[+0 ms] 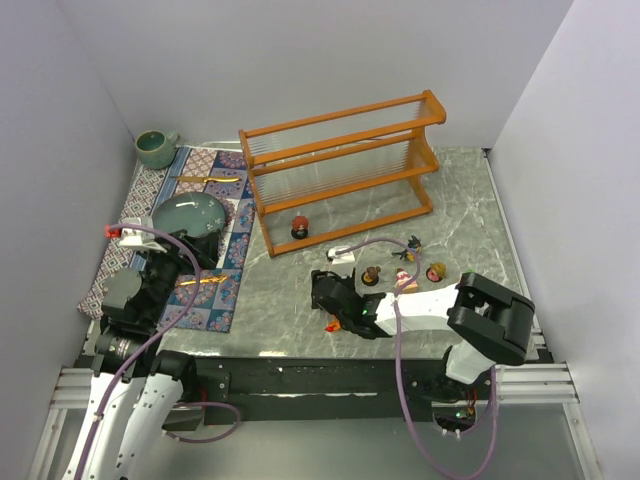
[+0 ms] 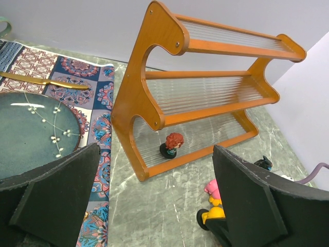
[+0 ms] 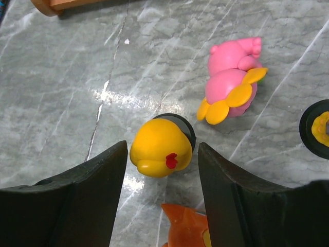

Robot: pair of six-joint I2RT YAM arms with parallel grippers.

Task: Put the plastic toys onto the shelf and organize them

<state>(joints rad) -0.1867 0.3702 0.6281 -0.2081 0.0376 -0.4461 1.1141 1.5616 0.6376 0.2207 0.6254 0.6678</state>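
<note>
My right gripper (image 3: 162, 157) is open and low over the table, its fingers on either side of a yellow toy (image 3: 162, 146) on a dark round base, not touching it. An orange toy (image 3: 187, 226) lies just below it and a pink toy (image 3: 231, 85) with yellow petals lies to the upper right. The shelf (image 1: 340, 170) stands at the back, with a red-haired toy (image 2: 172, 143) on its bottom tier. My left gripper (image 2: 154, 206) is open and empty, above the mat's edge. Other toys (image 1: 408, 280) lie in front of the shelf.
A patterned cloth mat (image 1: 215, 185) on the left holds a green plate (image 1: 190, 215) and a gold knife (image 2: 46, 82). A green cup (image 1: 156, 148) stands at the back left. White walls close in three sides.
</note>
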